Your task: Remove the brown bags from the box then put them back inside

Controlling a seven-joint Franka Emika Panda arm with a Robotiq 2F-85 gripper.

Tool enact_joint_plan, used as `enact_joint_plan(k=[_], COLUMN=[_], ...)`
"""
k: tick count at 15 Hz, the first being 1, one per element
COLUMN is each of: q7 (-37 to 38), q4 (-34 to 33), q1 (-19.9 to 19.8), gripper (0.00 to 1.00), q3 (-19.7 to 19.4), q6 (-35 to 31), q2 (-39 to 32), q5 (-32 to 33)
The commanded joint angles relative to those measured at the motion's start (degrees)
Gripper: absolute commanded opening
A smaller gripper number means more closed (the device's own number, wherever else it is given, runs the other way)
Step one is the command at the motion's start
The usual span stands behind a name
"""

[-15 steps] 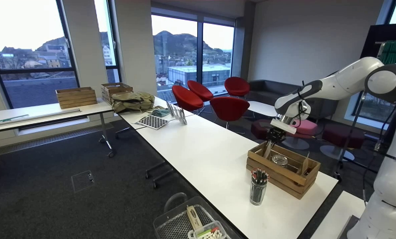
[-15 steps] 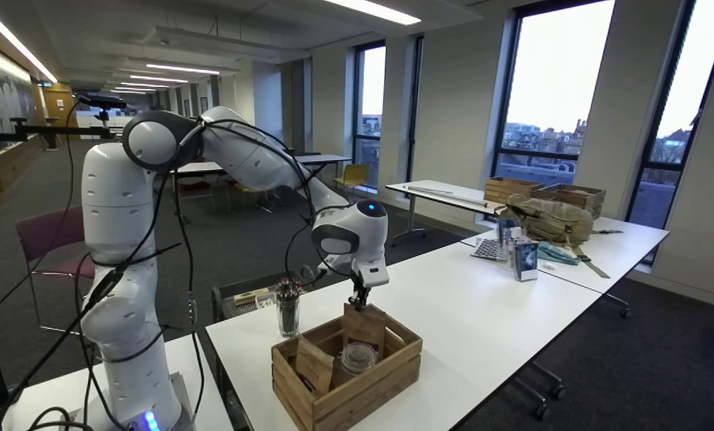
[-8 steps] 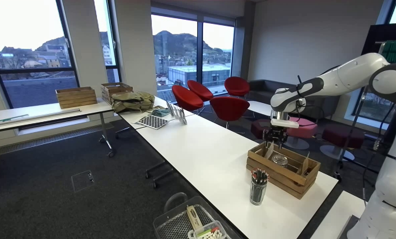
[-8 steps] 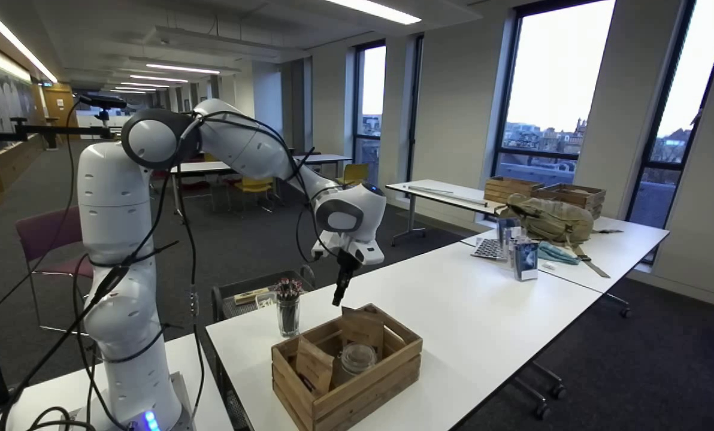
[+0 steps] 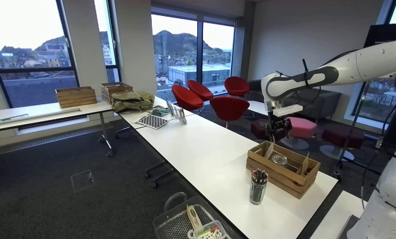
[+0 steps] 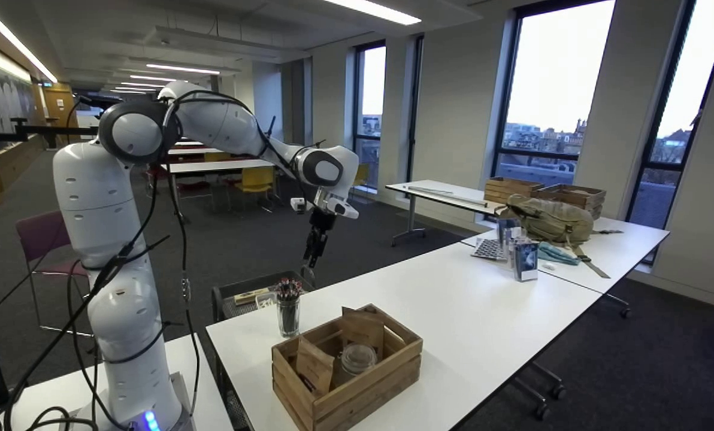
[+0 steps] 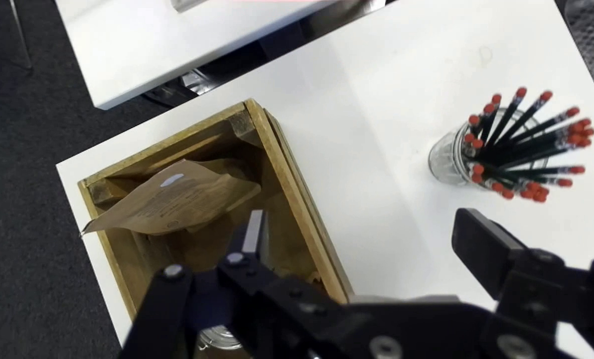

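Observation:
Two brown paper bags stand in the slatted wooden box [image 6: 369,392], one bag [image 6: 364,330] near the box end away from the robot base, the other bag [image 6: 315,364] near the base end. Both lean at a tilt. In the wrist view the base-end bag [image 7: 177,199] shows from above; the far-end bag is out of that view. My gripper [image 7: 359,219] is open with nothing between its fingers, one finger over the box and one over the table. In both exterior views the gripper [image 5: 280,135] hangs above the box, apart from both bags.
A clear glass jar [image 6: 359,357] sits between the bags. Beside the box stands a glass of red-tipped pencils [image 7: 516,144]. A mesh tray [image 5: 178,225] is by the table edge. Card stands [image 6: 525,260] and a green backpack [image 6: 548,221] lie farther along the table.
A second ago my gripper was at the top of the far-end bag. It has opened, let go and lifted up and away, while the bag stays leaning in the box.

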State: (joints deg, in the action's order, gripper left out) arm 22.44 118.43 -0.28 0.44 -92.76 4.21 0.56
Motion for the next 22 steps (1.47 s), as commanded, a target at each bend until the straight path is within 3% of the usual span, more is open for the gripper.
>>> enact_joint_plan(k=[1,22], q7=[-5.2,-5.4], q4=[-0.5,-0.2], q1=[2.1,2.6], gripper=[1.0,1.0], q3=[2.4,3.1], q6=[4.1,2.5], q2=[0.6,-0.4], q5=[4.2,4.2])
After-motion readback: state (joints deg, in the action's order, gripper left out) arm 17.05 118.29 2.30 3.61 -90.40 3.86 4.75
